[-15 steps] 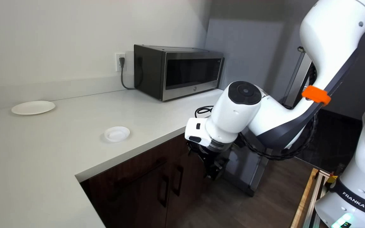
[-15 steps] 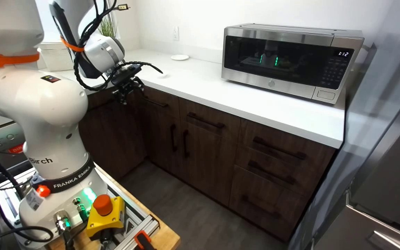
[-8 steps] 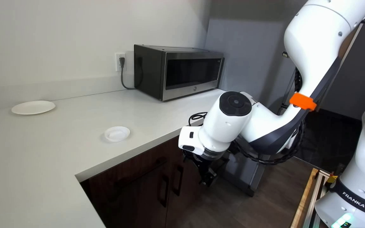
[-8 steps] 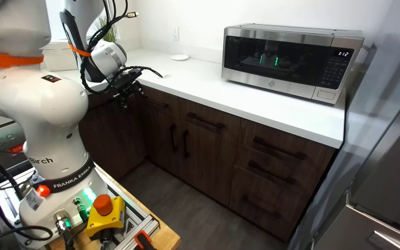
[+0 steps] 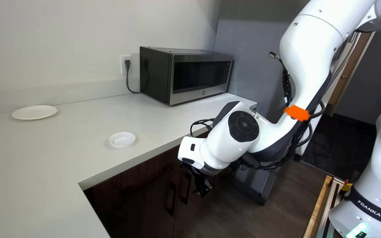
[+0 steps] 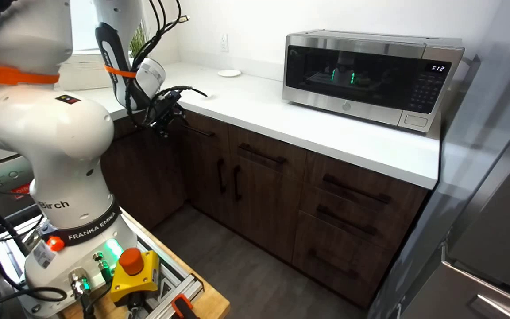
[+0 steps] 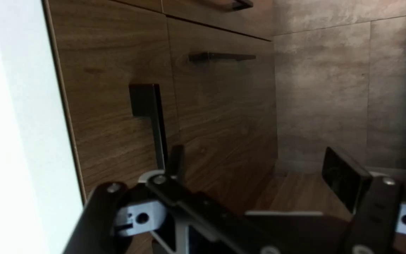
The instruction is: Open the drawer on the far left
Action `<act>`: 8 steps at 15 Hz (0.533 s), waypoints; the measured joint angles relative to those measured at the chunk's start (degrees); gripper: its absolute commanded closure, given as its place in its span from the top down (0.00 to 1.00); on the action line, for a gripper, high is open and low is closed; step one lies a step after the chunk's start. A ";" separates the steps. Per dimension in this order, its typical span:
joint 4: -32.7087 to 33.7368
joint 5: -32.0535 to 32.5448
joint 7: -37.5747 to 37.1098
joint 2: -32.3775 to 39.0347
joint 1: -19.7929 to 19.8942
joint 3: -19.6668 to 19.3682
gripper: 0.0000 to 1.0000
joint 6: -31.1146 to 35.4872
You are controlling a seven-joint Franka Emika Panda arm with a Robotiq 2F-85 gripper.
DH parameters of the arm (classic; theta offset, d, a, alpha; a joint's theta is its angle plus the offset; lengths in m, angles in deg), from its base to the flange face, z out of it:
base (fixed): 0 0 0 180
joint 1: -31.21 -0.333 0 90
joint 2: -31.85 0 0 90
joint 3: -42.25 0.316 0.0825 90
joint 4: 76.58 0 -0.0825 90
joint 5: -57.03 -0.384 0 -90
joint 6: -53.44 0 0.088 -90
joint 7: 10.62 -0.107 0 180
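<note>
The far-left drawer is shut; its dark brown front (image 5: 127,181) lies under the counter corner in both exterior views (image 6: 219,126). Its pale interior does not show. In the wrist view the drawer front (image 7: 93,116) stands at the left, with a dark bar handle (image 7: 148,106). My gripper (image 7: 259,169) is open and empty. Its left finger covers the handle's lower end in the wrist view; I cannot tell whether they touch. The right finger is over the floor side. In both exterior views the gripper (image 5: 203,190) hangs in front of the cabinets, near the drawer (image 6: 164,128).
The white counter (image 5: 78,148) overhangs the drawer and shows bright at the wrist view's left. A small white dish (image 5: 122,140) and a microwave (image 6: 370,79) stand on it. Cabinet doors with bar handles (image 7: 224,56) are beside and below. Other drawers (image 6: 259,153) are to the right.
My gripper has moved left and a little down in an exterior view, closer to the drawer and cabinet fronts. The arm has swung with it. The drawer has not moved.
</note>
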 measured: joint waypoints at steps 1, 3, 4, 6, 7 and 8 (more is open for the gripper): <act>1.45 2.09 -1.95 1.60 -0.41 -0.07 1.00 -0.01; 3.80 3.76 -3.94 4.23 -0.89 0.04 1.00 -0.03; 3.94 3.74 -3.91 4.46 -0.83 0.12 1.00 -0.03; 3.94 3.74 -3.88 4.25 -0.63 0.15 1.00 -0.03; 4.16 3.74 -3.88 4.32 -0.49 0.13 1.00 -0.03; 4.65 3.74 -3.88 4.55 -0.32 0.12 1.00 0.06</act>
